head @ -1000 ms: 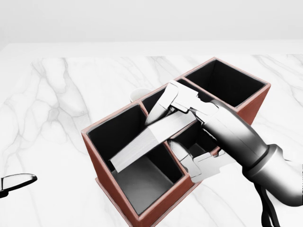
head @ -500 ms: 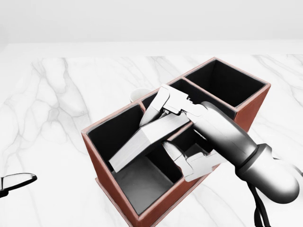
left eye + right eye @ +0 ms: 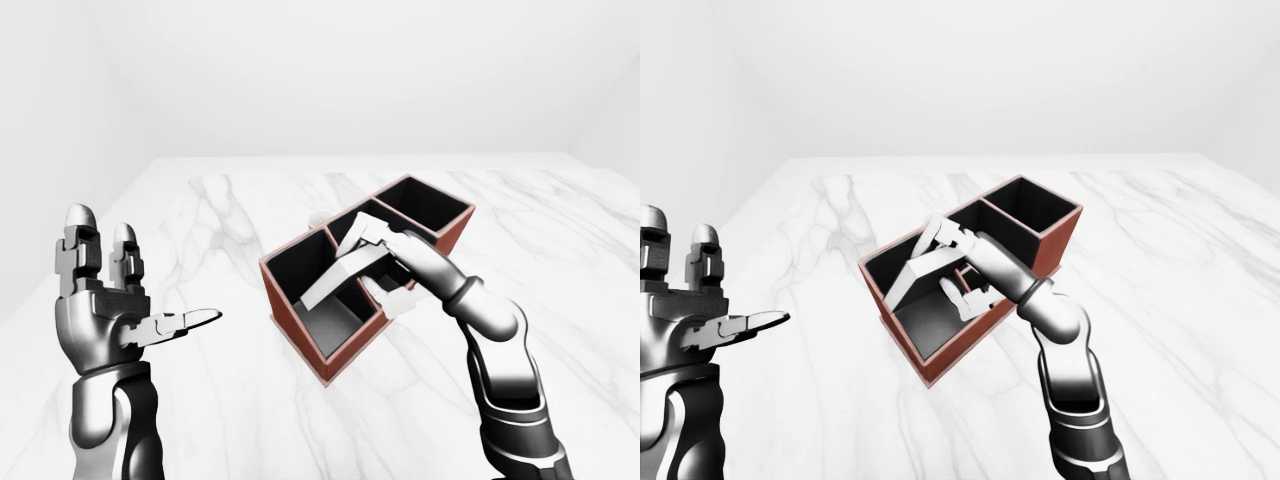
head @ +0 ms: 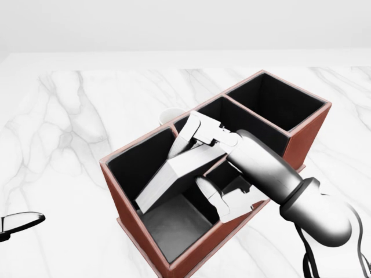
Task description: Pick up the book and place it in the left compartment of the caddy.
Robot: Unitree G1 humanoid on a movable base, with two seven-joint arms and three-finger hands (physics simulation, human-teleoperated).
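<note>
At the left of the left-eye view my left hand (image 3: 105, 300) stood upright with fingers spread, holding nothing. Toward the centre, my right hand (image 4: 211, 165) was clamped on the book (image 4: 174, 174), which slanted down into the left compartment of the caddy (image 4: 127, 231), its lower end inside, its upper end near the divider. To finish well, I judged I should let the book slide fully below the rim before loosening my fingers. The white marble table (image 3: 220, 420) spread beneath; pale, featureless walls stood behind.
</note>
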